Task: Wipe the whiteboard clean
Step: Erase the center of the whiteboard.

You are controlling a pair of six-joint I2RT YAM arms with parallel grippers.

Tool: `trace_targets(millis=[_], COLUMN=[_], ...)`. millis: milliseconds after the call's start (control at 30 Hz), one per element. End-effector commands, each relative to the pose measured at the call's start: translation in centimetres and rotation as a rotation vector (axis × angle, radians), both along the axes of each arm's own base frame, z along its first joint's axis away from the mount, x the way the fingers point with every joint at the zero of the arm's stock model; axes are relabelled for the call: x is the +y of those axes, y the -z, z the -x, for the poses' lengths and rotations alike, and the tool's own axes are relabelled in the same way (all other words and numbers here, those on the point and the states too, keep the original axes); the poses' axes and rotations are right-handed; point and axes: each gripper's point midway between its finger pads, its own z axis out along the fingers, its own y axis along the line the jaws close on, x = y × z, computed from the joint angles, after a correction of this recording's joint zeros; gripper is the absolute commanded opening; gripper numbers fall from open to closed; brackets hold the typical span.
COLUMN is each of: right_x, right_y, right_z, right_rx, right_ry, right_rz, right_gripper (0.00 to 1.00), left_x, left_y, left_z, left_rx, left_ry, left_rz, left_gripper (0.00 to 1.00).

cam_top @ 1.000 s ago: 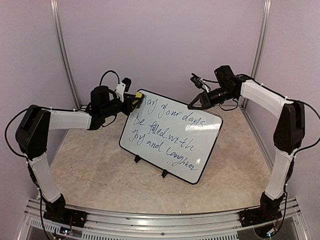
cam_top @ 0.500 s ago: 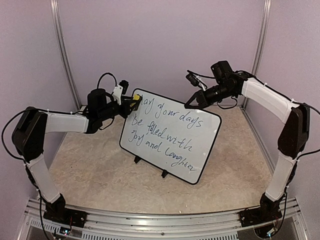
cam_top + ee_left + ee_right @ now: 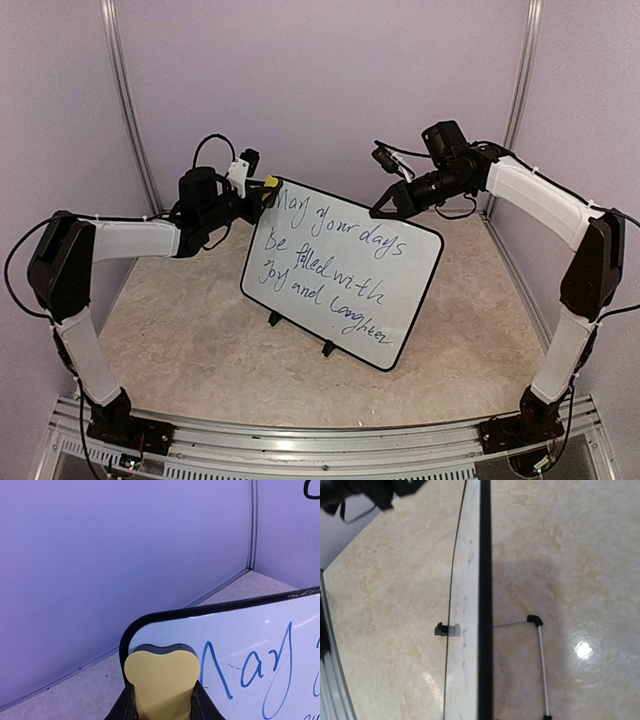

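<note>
With the eraser (image 3: 161,680) clamped in the left jaws at the corner of the board (image 3: 340,270) just ahead and the right jaws shut on its top edge, the board is steadied against hard wiping.

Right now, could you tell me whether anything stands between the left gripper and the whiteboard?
Nothing visible does, apart from the yellow eraser pad that the left gripper itself holds at the whiteboard corner beside the word May.

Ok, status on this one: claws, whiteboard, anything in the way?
Left claw shut on yellow eraser at whiteboard's upper corner. Right claw shut on top edge, holding it. No writing wiped yet. No obstruction seen.
</note>
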Motion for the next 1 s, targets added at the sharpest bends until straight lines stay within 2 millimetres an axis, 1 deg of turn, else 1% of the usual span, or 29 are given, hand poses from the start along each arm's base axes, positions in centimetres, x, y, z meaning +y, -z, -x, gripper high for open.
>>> trace_targets(millis=[0,200,267,333,400,600,667,733,800,967], right_x=[0.4,0.3,0.3,0.2,0.2,0.1,0.0,0.1,0.2,0.3], right_y=[-1.4,-1.4,-1.3,-1.2,-1.1,-2.0,-2.1,-2.1,-2.0,-1.8], right_z=[1.1,1.3,1.4,1.4,1.5,1.8,1.9,1.8,1.7,1.5], right_rx=[-0.062,-0.067,-0.067,-0.067,-0.066,-0.089,-0.092,-0.091,-0.085,-0.077], right_ry=[-0.032,-0.030,-0.033,-0.032,-0.034,-0.037,-0.035,-0.037,-0.037,-0.034], right_rz=[0.000,0.000,-0.001,0.001,0.002,-0.010,-0.011,-0.013,-0.013,-0.011], right_gripper=[0.00,0.00,0.00,0.00,0.00,0.00,0.00,0.00,0.00,0.00], left_x=[-0.5,-0.8,-0.7,-0.9,-1.1,-1.0,-1.2,-1.6,-1.5,-0.3], left_y=[4.3,7.2,7.4,6.9,5.7,0.2,-0.4,0.0,1.4,4.0], left_z=[1.8,3.8,4.1,3.6,3.0,0.7,-0.1,-0.5,-0.4,1.6], left_rx=[0.061,0.120,0.115,0.112,0.103,0.040,0.044,0.067,0.101,0.130], left_ry=[-0.038,-0.014,-0.010,-0.001,0.016,0.060,0.066,0.075,0.068,0.009], left_rz=[-0.124,-0.102,-0.088,-0.078,-0.051,0.047,0.045,0.028,0.019,-0.010], left_gripper=[0.16,0.14,0.14,0.14,0.14,0.15,0.15,0.15,0.15,0.15])
